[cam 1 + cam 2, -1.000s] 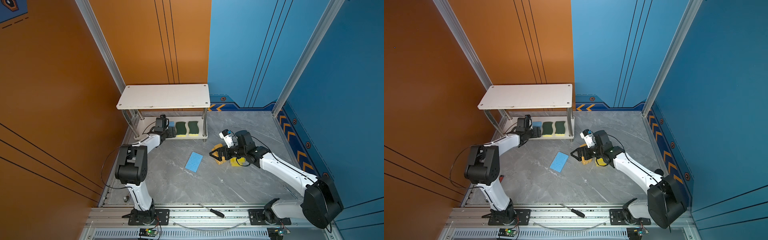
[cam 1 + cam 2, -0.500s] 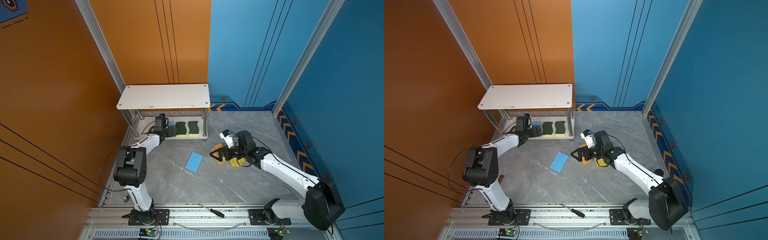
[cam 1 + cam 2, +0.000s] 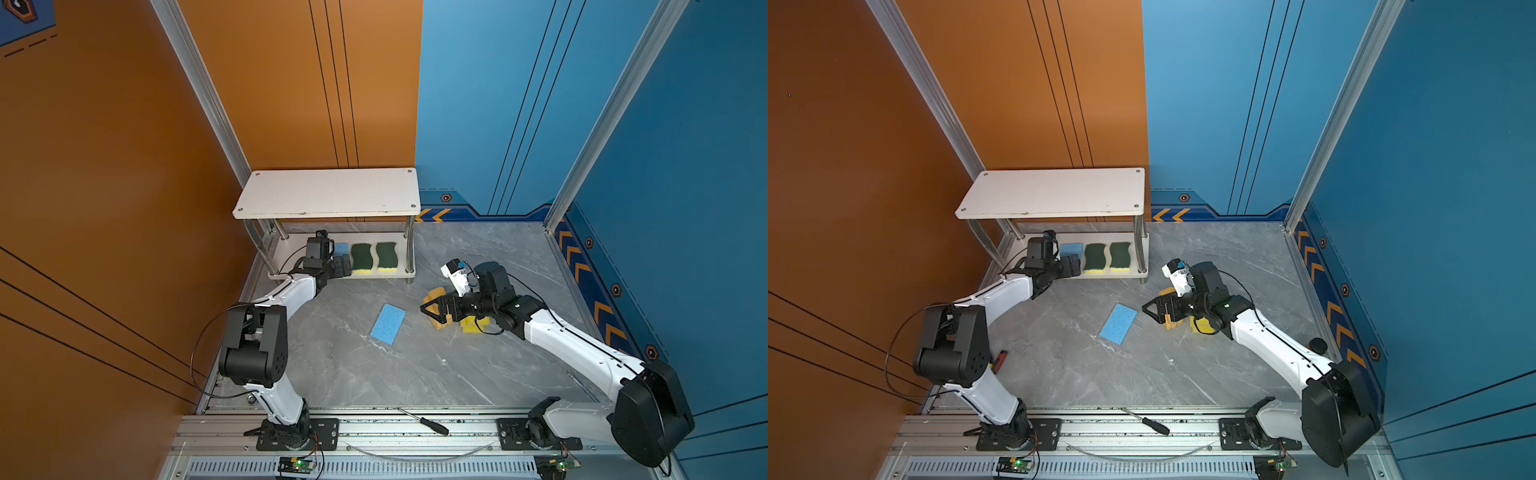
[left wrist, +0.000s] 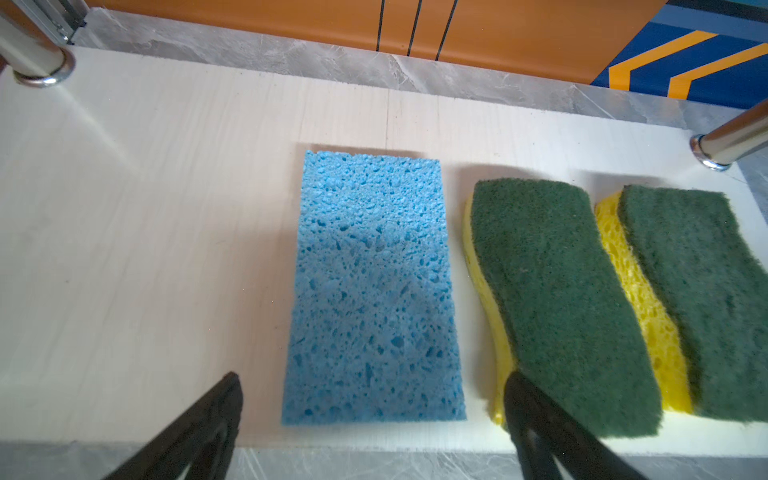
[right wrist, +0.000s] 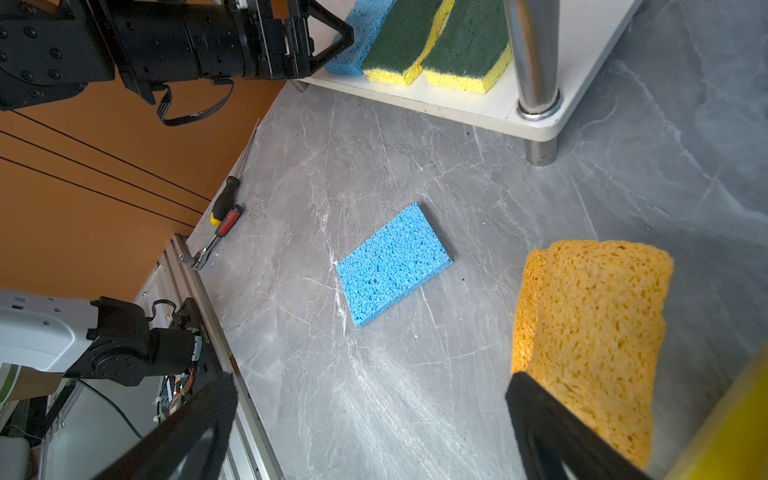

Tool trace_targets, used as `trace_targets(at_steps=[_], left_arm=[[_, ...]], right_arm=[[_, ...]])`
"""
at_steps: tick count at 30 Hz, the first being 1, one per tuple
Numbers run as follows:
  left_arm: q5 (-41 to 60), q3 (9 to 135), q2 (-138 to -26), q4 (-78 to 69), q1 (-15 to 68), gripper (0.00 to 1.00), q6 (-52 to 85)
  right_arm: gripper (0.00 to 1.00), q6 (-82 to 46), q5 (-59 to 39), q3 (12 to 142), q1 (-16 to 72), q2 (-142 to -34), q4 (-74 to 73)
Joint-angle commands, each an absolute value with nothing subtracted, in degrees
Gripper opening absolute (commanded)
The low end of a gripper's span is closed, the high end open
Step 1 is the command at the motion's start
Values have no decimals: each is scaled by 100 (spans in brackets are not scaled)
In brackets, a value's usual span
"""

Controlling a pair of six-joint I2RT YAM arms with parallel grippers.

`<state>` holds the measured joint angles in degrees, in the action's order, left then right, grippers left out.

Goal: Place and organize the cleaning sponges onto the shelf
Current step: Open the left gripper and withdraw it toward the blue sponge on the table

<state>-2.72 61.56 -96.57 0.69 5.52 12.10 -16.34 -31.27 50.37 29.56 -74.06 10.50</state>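
The shelf (image 3: pixel 328 193) stands at the back left. On its lower board (image 4: pixel 124 208) lie a light blue sponge (image 4: pixel 370 286) and two green-on-yellow sponges (image 4: pixel 552 299) (image 4: pixel 702 291) side by side. My left gripper (image 4: pixel 372 379) is open at the board's front edge, with its fingers either side of the blue sponge's near end and holding nothing. A second blue sponge (image 3: pixel 388 323) lies flat on the floor. My right gripper (image 5: pixel 371 382) hangs open and empty over the floor, one finger right beside two orange sponges (image 5: pixel 594 332). A yellow sponge (image 3: pixel 473 326) lies under that arm.
A chrome shelf leg (image 5: pixel 534 62) stands between the right gripper and the shelved sponges. Hand tools (image 5: pixel 222 216) lie along the orange wall. A screwdriver (image 3: pixel 428 424) rests on the front rail. Walls close in the left, back and right sides.
The left gripper's jaws have spread wider in front of the blue sponge on the lower board. The right arm has hardly moved.
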Motion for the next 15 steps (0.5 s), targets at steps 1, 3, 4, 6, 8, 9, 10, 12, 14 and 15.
trace_targets(at_steps=[1,3,4,6,8,9,10,12,14,15], left_arm=[[-242,5970,-9322,133,500,99,1338],[-237,5761,-9133,132,517,100,1408],[-229,5661,-9022,132,531,99,1446],[-204,5474,-8775,132,577,98,1523],[-137,5290,-8509,137,663,98,1586],[-89,5185,-8370,132,735,98,1608],[-22,5089,-8227,138,831,98,1597],[-78,4926,-7965,162,1080,98,1479],[-189,4791,-7733,224,1390,98,1384],[-210,4711,-7610,250,1557,98,1351]], right_arm=[[100,-1608,-3084,4981,2907,-7321,1069],[100,-1600,-3094,4994,2907,-7346,1071],[100,-1600,-3102,5005,2907,-7363,1075],[100,-1591,-3111,5036,2897,-7391,1079],[100,-1582,-3128,5061,2883,-7433,1080],[100,-1574,-3150,5088,2868,-7451,1075],[100,-1567,-3175,5105,2853,-7485,1076],[100,-1549,-3214,5139,2842,-7543,1070],[100,-1538,-3255,5189,2816,-7617,1077],[100,-1530,-3274,5211,2804,-7652,1076]])
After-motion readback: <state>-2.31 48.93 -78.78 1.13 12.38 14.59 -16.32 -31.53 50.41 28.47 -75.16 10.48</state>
